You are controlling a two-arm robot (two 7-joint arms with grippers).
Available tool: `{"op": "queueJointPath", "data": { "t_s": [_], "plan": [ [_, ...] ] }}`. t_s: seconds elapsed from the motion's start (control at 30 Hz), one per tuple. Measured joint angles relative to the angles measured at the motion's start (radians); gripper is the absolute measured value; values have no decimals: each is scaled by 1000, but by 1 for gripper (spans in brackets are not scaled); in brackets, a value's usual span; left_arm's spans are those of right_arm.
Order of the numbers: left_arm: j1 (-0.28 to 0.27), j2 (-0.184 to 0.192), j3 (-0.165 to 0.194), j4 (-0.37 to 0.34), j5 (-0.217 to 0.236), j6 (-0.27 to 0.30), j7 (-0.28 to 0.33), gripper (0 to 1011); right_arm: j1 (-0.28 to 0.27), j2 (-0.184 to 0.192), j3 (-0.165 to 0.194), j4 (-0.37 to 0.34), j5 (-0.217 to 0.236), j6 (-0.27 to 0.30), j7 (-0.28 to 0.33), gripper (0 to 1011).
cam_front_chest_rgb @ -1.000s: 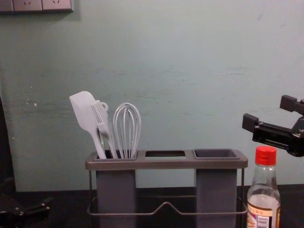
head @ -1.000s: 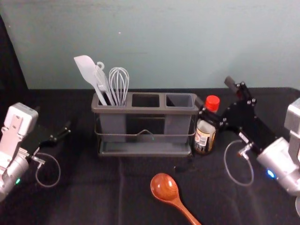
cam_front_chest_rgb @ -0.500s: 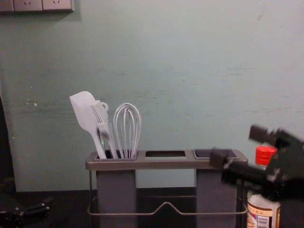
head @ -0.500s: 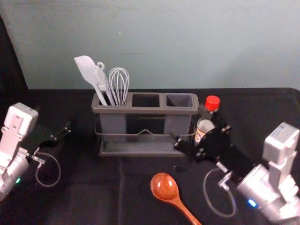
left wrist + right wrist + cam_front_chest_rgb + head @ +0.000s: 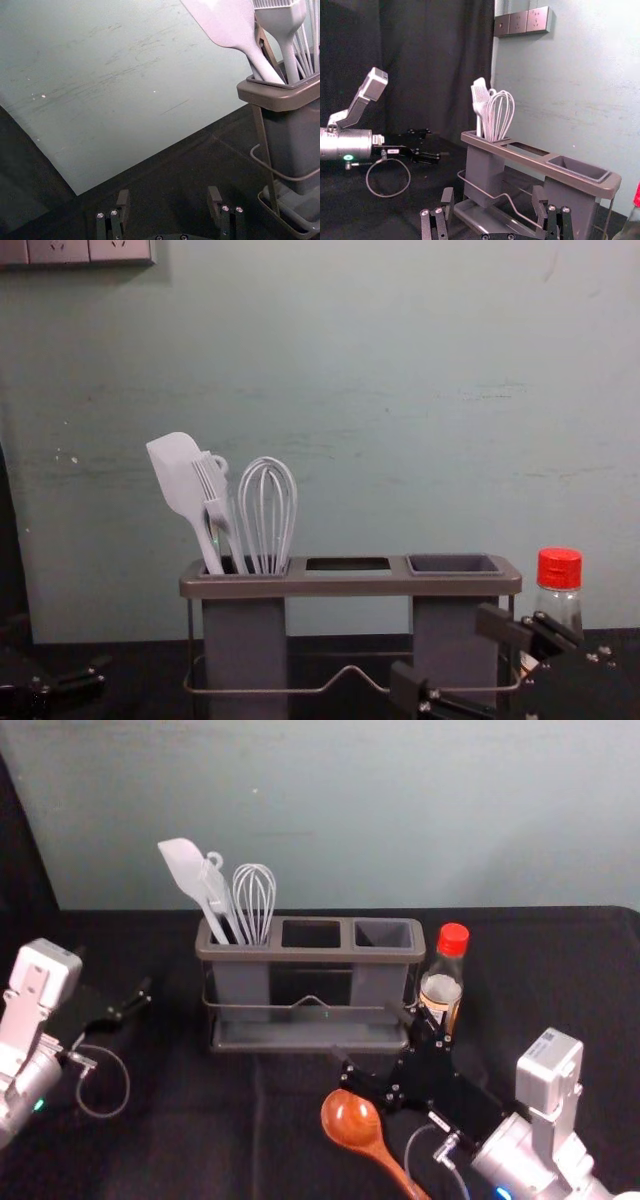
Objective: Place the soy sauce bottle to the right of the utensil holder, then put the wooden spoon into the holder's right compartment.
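Red is the cap (image 5: 559,568) on the bottle (image 5: 441,988), which stands up just beside the holder (image 5: 320,955), on its right side. The wooden spoon (image 5: 350,1120) lies on the black surface (image 5: 180,1120), in front of the holder. Its round end is up near the holder, and its handle slants back toward me and to the right. My right gripper (image 5: 367,1032) reaches in at the front of the holder, over by the spoon. Its jaws are wide apart. One jaw looks right by the spoon's round end, but I can't tell if they touch. My left gripper (image 5: 113,972) is parked off to the left of the holder, and its jaws are apart too. A white spatula (image 5: 178,475), a white brush (image 5: 216,495) and a whisk (image 5: 267,515) stand in the holder's left slot (image 5: 243,650). The wall (image 5: 400,390) behind is a soft green.
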Motion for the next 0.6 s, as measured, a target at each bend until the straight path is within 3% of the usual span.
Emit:
{"op": "queueJointPath", "data": {
  "t_s": [0.6],
  "plan": [
    [0, 0, 0, 0, 0, 0, 0, 1011, -1, 2, 6, -9, 4, 4, -1, 1000]
  ]
}}
